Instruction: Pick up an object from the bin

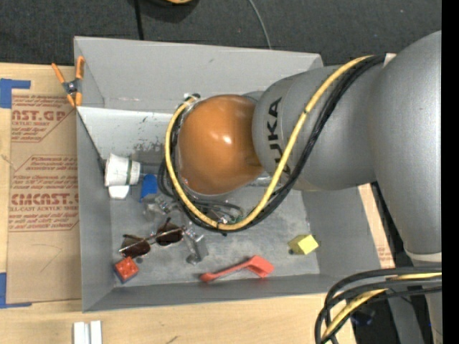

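Peering in, we place the gripper (176, 225) over the bin's middle, beyond and to the right of the sunglasses (150, 241), which lie lengthwise left-right toward the bin's (215, 57) near left corner; how wide it stands open we cannot tell.

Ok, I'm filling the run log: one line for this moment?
arm over bin middle; nearest: blue piece, sunglasses, white cap; held: cannot tell; apart: yellow block, red tool

White pipe fitting (122, 172), blue piece (148, 185), brown sunglasses (150, 240), red cube (125, 269), red lever (240, 269), yellow block (303, 245)
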`<state>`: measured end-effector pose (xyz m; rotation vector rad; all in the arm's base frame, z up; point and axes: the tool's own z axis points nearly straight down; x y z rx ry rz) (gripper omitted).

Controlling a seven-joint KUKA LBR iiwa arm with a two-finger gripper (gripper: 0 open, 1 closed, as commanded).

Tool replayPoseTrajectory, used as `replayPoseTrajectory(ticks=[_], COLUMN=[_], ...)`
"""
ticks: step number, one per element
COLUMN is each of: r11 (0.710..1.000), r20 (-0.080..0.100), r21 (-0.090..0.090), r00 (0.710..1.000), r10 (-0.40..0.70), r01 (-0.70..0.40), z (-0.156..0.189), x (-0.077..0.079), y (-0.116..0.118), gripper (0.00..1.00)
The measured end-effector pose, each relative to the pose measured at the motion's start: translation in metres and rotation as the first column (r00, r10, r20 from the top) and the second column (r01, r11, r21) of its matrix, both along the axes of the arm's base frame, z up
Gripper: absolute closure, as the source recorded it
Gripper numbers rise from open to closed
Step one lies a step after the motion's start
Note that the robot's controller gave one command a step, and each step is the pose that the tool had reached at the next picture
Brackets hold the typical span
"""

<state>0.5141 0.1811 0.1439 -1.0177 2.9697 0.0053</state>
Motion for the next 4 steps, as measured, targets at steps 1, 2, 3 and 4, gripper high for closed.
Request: replayPoseTrajectory(ticks=[1,2,3,4], r11=[0.981,0.975,0.975,0.975], r20=[0.005,0.002,0.002,0.002], r21=[-0.001,0.003,0.003,0.004], r00=[0.981,0.975,0.975,0.975], r10=[0.195,0.224,0.223,0.223], r01=[-0.195,-0.224,-0.223,-0.223], z=[-0.038,-0.074,-0.074,-0.073], x=[0.007,0.017,0.017,0.017], y=[0.013,0.004,0.004,0.004], gripper=[0.0,1.0,1.0,1.0])
